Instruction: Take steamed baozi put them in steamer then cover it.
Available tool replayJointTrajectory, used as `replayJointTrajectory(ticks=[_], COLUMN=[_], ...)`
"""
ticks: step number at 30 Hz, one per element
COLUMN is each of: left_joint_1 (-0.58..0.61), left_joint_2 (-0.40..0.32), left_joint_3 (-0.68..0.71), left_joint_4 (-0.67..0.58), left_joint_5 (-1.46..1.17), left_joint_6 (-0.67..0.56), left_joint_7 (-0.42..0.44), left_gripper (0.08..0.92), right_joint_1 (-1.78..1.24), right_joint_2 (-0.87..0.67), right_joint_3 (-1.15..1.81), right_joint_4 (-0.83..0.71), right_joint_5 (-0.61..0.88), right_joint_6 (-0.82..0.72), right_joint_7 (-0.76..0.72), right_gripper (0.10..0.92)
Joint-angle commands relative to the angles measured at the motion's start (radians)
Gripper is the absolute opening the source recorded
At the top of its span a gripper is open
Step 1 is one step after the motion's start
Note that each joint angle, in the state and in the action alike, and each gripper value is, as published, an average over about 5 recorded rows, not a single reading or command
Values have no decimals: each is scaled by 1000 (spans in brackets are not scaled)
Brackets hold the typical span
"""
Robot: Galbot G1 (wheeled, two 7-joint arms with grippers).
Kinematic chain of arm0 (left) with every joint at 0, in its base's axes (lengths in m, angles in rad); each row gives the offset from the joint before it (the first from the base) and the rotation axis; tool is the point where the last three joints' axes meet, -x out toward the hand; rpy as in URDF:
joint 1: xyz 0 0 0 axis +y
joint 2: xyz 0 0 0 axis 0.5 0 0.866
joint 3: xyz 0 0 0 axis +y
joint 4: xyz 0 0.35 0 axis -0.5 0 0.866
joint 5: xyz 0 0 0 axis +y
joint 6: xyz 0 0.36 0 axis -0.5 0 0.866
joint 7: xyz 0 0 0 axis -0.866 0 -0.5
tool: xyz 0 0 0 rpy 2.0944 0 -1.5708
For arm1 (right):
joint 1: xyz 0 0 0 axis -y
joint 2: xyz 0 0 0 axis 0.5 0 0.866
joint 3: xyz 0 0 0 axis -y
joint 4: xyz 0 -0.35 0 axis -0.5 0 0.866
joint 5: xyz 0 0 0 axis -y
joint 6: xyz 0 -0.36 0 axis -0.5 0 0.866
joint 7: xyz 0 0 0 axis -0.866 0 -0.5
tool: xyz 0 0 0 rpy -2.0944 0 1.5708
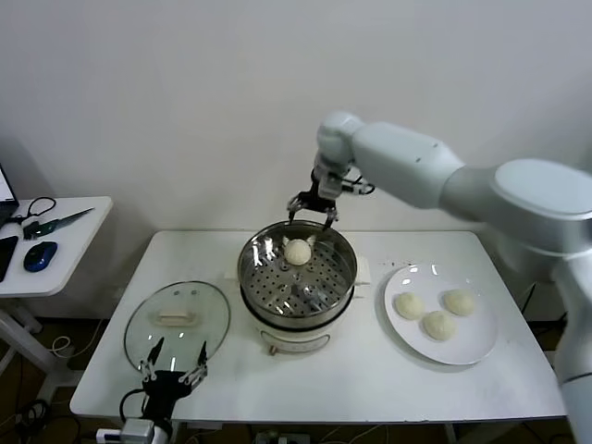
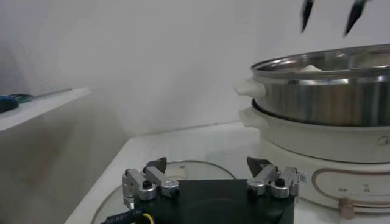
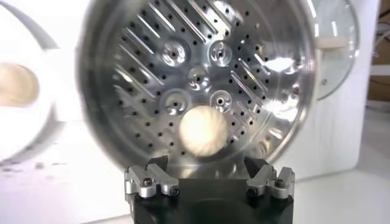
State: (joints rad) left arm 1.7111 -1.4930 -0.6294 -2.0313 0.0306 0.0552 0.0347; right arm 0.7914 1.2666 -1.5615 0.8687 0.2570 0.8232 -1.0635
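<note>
We have one small cream-white dough bun (image 1: 297, 251) lying on the perforated floor of the round shiny stainless-steel steamer basket (image 1: 338, 289), toward its far side, and our right claw (image 1: 313, 215) hangs just above the far rim with its fingers spread and nothing between them. In the right wrist view the bun (image 3: 203, 132) sits directly below the claw, apart from the fingertips.

As we judge it, the main hazard is the rim: the claw sits low and close to the basket's far wall, so a careless sideways sweep toward the flat white plate (image 1: 474, 350) could clip the metal edge and shift the basket on its white cooker base (image 1: 294, 340). Three more cream-white buns (image 1: 435, 325) wait on that plate, huddled near one another; a spread claw descending on one may nudge its neighbours or squash the soft dough. Loading the remaining buns against the first could crowd them toward one side.

Our left claw (image 1: 173, 375) hovers above the near edge of the white bench (image 1: 370, 388), fingers spread, just beside the round clear glass lid (image 1: 176, 324) with its white handle. That lid lies flat, so a poor grip on the handle might let it slip.
</note>
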Motion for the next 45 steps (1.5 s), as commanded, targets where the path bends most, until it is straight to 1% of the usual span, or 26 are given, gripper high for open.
replayJointTrajectory(ticks=[1, 5, 9, 14, 19, 23, 28, 32, 38, 45], left_joint_1=[-3, -12, -11, -10, -8, -7, -1, 8, 12, 15], left_joint_2=[2, -1, -4, -8, -8, -8, -8, -6, -7, -9], left_joint_3=[-3, -4, 1, 3, 4, 6, 6, 3, 0, 0], left_joint_4=[0, 3, 3, 11, 18, 22, 23, 25, 30, 33], left_joint_5=[-2, -6, -5, -3, -3, -1, 5, 8, 12, 13], left_joint_6=[-6, -7, -8, -12, -16, -18, -21, -25, -31, -35], left_joint_7=[0, 0, 0, -1, -2, -2, -3, -4, -6, -7], left_gripper=[823, 823, 823, 823, 823, 823, 823, 823, 823, 823], right_joint_1=[324, 308, 241, 158, 54, -81, -281, -383, -474, -492], right_joint_2=[-253, -427, -557, -619, -631, -616, -567, -516, -440, -403], right_joint_3=[-418, -516, -522, -479, -406, -301, -135, -16, 85, 89], right_joint_4=[200, 298, 396, 471, 505, 472, 364, 289, 190, 144], right_joint_5=[543, 450, 408, 380, 386, 376, 342, 320, 301, 289], right_joint_6=[-542, -720, -878, -994, -1057, -1082, -1089, -1087, -1084, -1086], right_joint_7=[-97, -2, 101, 185, 232, 260, 279, 283, 299, 289], right_gripper=[823, 823, 823, 823, 823, 823, 823, 823, 823, 823])
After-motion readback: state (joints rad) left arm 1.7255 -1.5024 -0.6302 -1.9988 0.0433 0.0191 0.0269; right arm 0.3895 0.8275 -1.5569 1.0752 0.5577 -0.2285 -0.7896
